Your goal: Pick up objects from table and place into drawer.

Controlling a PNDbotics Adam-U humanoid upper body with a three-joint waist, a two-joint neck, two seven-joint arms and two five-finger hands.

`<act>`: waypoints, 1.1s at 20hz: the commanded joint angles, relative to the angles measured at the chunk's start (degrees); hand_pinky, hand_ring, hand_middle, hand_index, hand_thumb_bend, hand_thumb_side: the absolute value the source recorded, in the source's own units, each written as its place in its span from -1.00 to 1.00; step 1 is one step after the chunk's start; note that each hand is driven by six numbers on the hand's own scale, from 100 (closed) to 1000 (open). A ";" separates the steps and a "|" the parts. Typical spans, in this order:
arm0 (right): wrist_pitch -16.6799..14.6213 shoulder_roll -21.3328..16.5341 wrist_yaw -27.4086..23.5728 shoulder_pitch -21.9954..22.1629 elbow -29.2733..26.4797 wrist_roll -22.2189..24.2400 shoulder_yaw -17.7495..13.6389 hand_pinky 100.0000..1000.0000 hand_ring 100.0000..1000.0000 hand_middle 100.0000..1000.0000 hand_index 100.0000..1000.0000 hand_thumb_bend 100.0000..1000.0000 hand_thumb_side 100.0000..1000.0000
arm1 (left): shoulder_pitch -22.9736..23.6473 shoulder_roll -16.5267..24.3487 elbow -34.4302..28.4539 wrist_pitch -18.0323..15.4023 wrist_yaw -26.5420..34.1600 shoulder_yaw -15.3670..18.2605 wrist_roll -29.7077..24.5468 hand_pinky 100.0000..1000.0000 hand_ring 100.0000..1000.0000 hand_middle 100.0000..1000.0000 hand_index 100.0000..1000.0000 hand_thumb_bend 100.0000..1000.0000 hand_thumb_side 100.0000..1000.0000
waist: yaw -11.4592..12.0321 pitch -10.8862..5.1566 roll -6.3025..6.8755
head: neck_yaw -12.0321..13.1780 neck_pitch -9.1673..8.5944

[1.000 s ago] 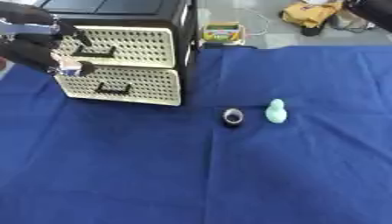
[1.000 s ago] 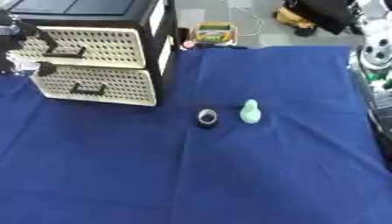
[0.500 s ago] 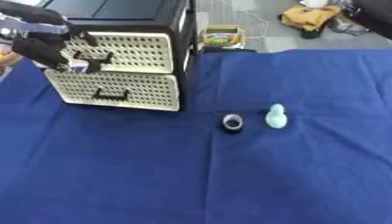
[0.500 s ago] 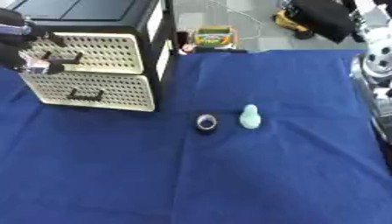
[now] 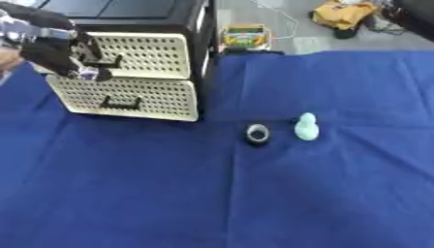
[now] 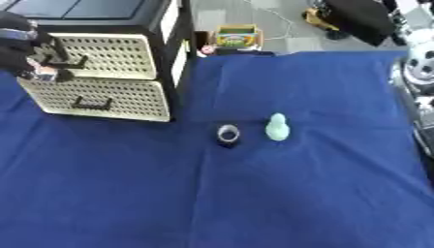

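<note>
No text, label or number can be read anywhere. The small box [image 5: 246, 36] beyond the cloth bears coloured print, but its words cannot be made out.

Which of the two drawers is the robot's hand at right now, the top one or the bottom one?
The top drawer. The left hand has its fingers curled at that drawer's dark handle, while the bottom drawer and its handle sit untouched below.
</note>
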 commanded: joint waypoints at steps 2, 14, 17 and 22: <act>-0.03 -1.65 0.37 -1.25 -0.24 0.10 -0.36 0.05 -0.06 -0.04 0.40 -0.09 0.73 | -1.44 0.66 1.61 -0.96 -0.12 1.04 0.04 -1.00 -1.00 -1.00 0.80 -0.49 0.55 | -0.11 -0.87 0.08 | 0.37 -0.97; 0.29 -1.90 0.34 -0.89 -0.35 -0.32 -0.90 0.05 -0.07 -0.05 0.40 -0.10 0.73 | -0.53 0.35 3.10 -1.35 0.10 0.66 0.04 -1.00 -1.00 -1.00 0.70 -0.84 -0.01 | -0.35 -0.68 0.01 | 0.61 -1.22; 0.45 -1.86 0.38 -0.77 -0.39 -0.51 -1.04 0.05 -0.07 -0.05 0.40 -0.10 0.73 | -0.29 0.41 2.75 -1.10 0.20 0.43 0.04 -1.00 -1.00 -1.00 0.60 -0.86 0.01 | -0.25 -0.82 -0.05 | 0.63 -1.15; 0.56 -1.71 0.42 -0.62 -0.37 -0.59 -1.06 0.05 -0.07 -0.05 0.39 -0.10 0.74 | -0.19 0.52 2.38 -0.13 0.33 0.71 0.04 -1.00 -1.00 -1.00 0.53 -0.90 -0.02 | -0.06 -1.17 -0.15 | 0.64 -0.98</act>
